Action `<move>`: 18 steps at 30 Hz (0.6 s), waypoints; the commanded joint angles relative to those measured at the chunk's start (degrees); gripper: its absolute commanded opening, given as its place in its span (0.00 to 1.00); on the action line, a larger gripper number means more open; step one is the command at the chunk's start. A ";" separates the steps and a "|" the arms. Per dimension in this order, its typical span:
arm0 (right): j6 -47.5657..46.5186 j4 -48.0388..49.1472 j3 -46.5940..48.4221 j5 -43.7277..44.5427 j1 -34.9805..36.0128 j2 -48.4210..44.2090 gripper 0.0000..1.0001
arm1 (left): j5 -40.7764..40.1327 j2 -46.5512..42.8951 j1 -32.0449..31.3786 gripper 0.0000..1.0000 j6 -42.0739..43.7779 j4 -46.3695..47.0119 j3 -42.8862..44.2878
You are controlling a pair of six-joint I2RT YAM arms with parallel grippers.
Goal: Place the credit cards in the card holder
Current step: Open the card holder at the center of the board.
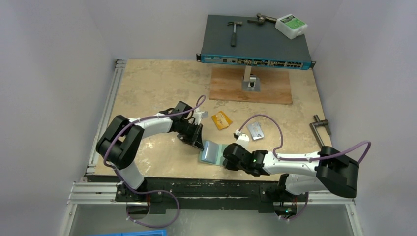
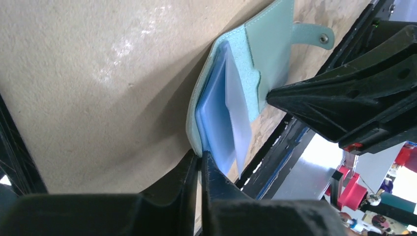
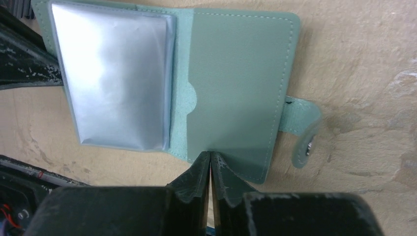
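Note:
The teal card holder [image 1: 210,151] lies open on the table between both arms, its snap tab [image 3: 307,137] to one side. Pale plastic sleeves [image 3: 118,78] stand up from its left half. My left gripper [image 2: 200,156] is shut on the edge of that left cover [image 2: 196,142], at the holder's left side [image 1: 200,145]. My right gripper [image 3: 210,153] is shut with nothing between its fingers, and its tips rest on the near edge of the right flap [image 3: 236,73]. An orange credit card [image 1: 222,120] and a silver-grey one [image 1: 255,131] lie flat on the table behind the holder.
A network switch [image 1: 255,44] at the back carries a hammer [image 1: 234,32] and a white box [image 1: 291,25]. In front of it a wooden board [image 1: 231,86] bears a metal bracket [image 1: 251,81]. A metal handle [image 1: 322,127] lies at the right edge.

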 commanded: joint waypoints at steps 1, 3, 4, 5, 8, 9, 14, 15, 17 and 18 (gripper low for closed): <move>-0.85 -3.32 -2.56 -2.51 -0.21 0.70 0.16 | 4.61 -1.23 -0.40 0.00 -1.57 2.74 2.43; -1.29 -3.25 -2.78 -2.49 -0.63 -0.93 0.29 | 5.05 -1.62 -0.44 0.00 -1.68 2.29 2.76; -1.70 -3.38 -2.70 -2.50 -1.04 -1.81 0.35 | 5.01 -2.09 -0.47 0.00 -1.62 1.96 2.85; -2.23 -3.43 -2.56 -2.38 -1.35 -3.23 0.39 | 4.94 -2.64 -0.42 0.00 -1.70 1.60 2.93; -3.50 -4.71 -1.34 -1.85 -2.24 -6.60 0.51 | 2.68 -4.49 -0.81 0.00 -1.27 -0.92 3.86; -3.88 -5.01 -0.78 -1.77 -2.77 -7.65 0.52 | 0.83 -5.19 -1.20 0.00 -1.32 -1.82 4.06; -6.97 -4.54 2.00 -2.74 -5.39 -9.78 0.59 | -1.74 -7.07 -2.58 0.00 -1.69 -5.36 5.19; -7.55 -4.39 2.87 -2.84 -5.40 -9.59 0.62 | -2.69 -7.22 -2.78 0.00 -1.74 -6.15 5.75; -8.82 -3.85 4.75 -2.89 -5.51 -8.92 0.68 | -4.25 -7.24 -2.84 0.00 -2.32 -7.41 6.85; -9.47 -3.50 5.76 -2.81 -5.50 -8.69 0.71 | -4.86 -7.41 -2.92 0.00 -2.44 -7.97 7.14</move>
